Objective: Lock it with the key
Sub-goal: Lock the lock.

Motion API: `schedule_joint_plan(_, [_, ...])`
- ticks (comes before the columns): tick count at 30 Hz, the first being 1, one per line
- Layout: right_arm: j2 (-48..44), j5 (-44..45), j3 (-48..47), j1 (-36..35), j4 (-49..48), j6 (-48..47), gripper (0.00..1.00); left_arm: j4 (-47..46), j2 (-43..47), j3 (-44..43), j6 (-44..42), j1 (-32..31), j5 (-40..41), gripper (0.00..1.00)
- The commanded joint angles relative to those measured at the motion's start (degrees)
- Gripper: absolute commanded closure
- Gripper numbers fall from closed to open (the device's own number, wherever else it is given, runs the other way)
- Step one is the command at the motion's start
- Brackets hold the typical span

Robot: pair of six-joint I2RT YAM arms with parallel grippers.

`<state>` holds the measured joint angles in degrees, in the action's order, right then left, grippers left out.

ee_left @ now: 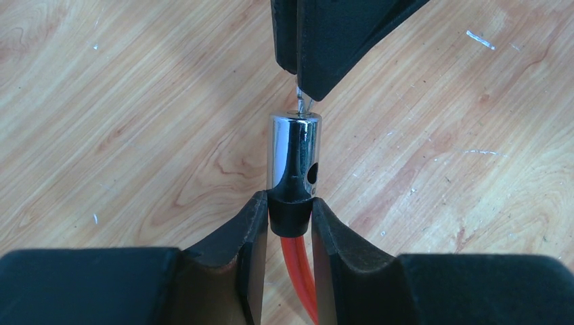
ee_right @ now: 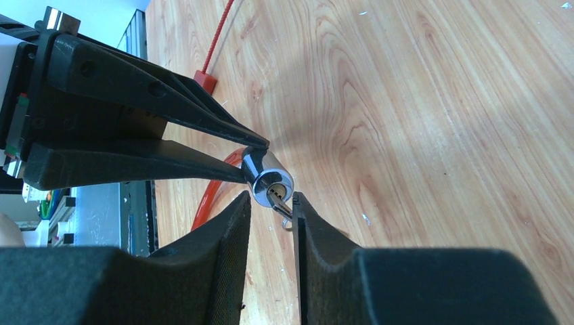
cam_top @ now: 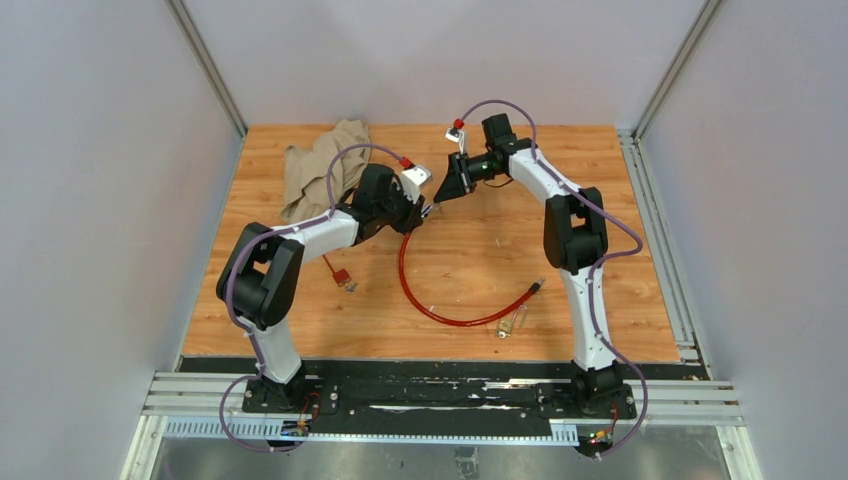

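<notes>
My left gripper [ee_left: 290, 206] is shut on the black collar of the chrome lock cylinder [ee_left: 293, 152] at one end of the big red cable loop [cam_top: 405, 270]. It holds the cylinder just above the wood, left of centre in the top view. The key [ee_right: 279, 202], tiny and silver on a small ring, sticks out of the cylinder's keyhole [ee_right: 267, 177]. My right gripper [ee_right: 272, 198] faces the keyhole end-on with the key between its fingers. The key lies against the right finger, and a gap shows on the left side. In the left wrist view the key's tip [ee_left: 302, 105] pokes out below those fingers.
The cable's free end [cam_top: 533, 290] lies at front right, with a small brass padlock [cam_top: 507, 324] beside it. A thin red loop with a red tag [cam_top: 340, 272] lies near my left arm. A beige cloth [cam_top: 320, 165] is crumpled at back left.
</notes>
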<state>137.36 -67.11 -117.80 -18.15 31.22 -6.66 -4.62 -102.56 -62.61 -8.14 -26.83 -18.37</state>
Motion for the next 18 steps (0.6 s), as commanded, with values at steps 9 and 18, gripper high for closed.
schedule_joint_plan(9, [1.34,0.96,0.30,0.82,0.33,-0.66,0.68,-2.52,2.59,0.09,-0.57,-0.15,-0.53,1.00])
schedule_joint_plan(18, [1.70,0.64,0.95,0.78,0.33,-1.56,0.73,-2.50,2.46,0.16,-0.55,-0.15,-0.53,1.00])
